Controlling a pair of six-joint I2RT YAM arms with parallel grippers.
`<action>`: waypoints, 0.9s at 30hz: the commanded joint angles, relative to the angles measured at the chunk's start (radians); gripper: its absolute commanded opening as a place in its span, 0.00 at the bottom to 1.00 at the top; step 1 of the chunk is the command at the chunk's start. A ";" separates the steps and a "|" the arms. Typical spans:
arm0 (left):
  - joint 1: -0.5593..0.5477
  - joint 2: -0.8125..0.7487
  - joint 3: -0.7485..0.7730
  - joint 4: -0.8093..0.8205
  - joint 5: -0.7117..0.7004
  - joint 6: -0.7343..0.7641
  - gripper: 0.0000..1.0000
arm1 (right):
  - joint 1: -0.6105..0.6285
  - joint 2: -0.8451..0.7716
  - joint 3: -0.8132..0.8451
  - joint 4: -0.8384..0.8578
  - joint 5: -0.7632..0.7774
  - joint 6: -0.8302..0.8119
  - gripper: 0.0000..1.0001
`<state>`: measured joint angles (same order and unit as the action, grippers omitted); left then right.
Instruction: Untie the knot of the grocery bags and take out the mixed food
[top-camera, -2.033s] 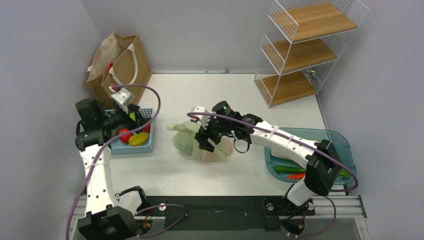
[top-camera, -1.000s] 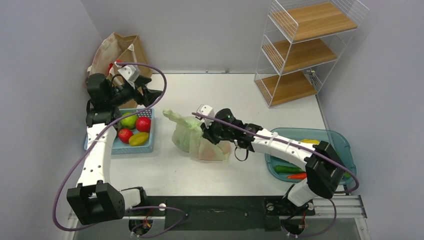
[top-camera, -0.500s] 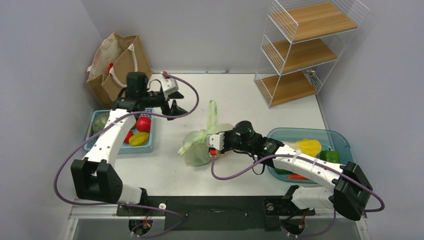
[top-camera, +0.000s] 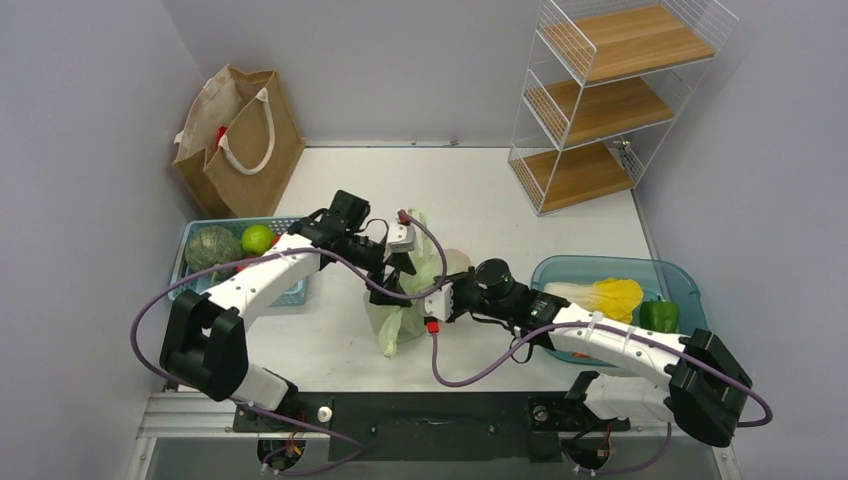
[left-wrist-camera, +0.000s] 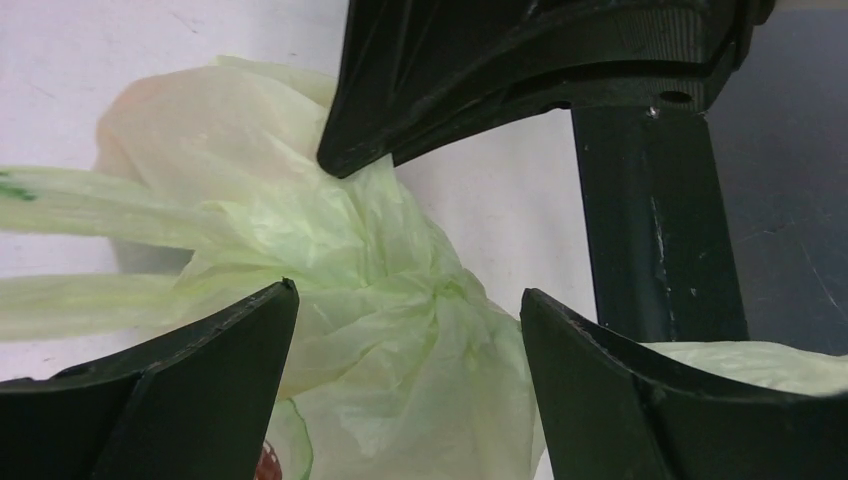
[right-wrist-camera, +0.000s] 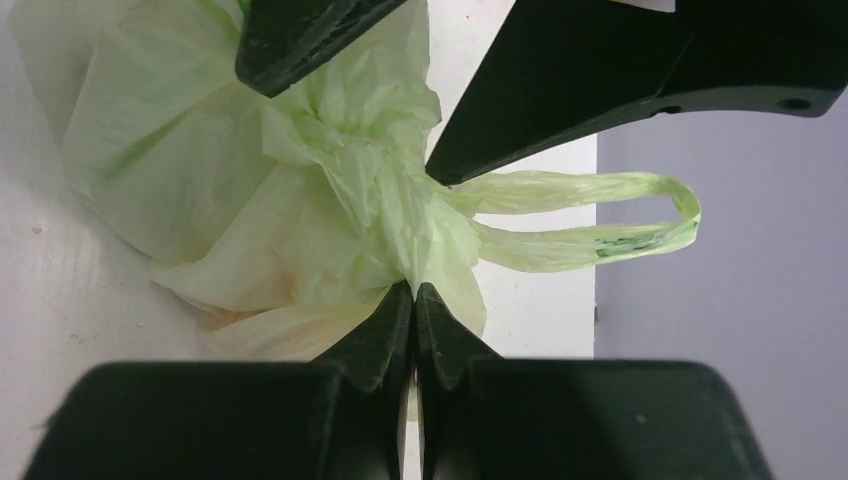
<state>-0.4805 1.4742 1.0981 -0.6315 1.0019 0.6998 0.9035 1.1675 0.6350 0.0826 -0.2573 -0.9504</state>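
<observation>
Two white robot arms meet at a crinkly pale green plastic bag (top-camera: 400, 315) in the middle of a white table (top-camera: 470, 190), seen from above. At far left, near the back wall, a brown paper bag (top-camera: 245, 150) with white rope handles stands upright, with something red showing in its mouth. In front of it sits a blue basket (top-camera: 296, 293) holding a dark green round vegetable (top-camera: 212, 246) and a bright green round fruit (top-camera: 258, 238). The left arm crosses over the basket's near right corner.

The left fingers (left-wrist-camera: 170, 400) are spread wide apart and are not closed on anything. In the left wrist view the knot (left-wrist-camera: 440, 295), where the bag's handles are twisted and tied together, lies between the two tips. The loop handles trail off to the left.

Just to the right, the right fingers (right-wrist-camera: 380, 335) are pressed fully together, pinching the bag's thin film right beside the knot. In the right wrist view the loops stick out to the right, and the dark tips of the left fingers hang over the bag. A faint orange and a reddish patch show through the plastic, but the contents cannot be identified.

Farther right, a teal tray (top-camera: 695, 290) at the table's right edge holds a long white-yellow cabbage (top-camera: 600, 295) and a green pepper (top-camera: 658, 315). Behind it stands a white wire rack (top-camera: 600, 105) with three wooden shelves.
</observation>
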 joint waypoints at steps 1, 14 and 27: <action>-0.023 0.007 -0.013 0.040 0.002 -0.017 0.78 | 0.007 -0.040 -0.019 0.091 0.022 0.005 0.00; 0.221 -0.222 -0.143 -0.046 -0.080 0.009 0.00 | -0.137 -0.245 -0.157 -0.118 0.000 -0.071 0.00; 0.587 -0.451 -0.342 0.140 -0.083 0.004 0.00 | -0.402 -0.296 -0.127 -0.286 -0.033 -0.103 0.00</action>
<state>0.0708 1.0737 0.7734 -0.6224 0.9916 0.7181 0.5972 0.8730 0.4747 -0.0669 -0.3840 -1.0447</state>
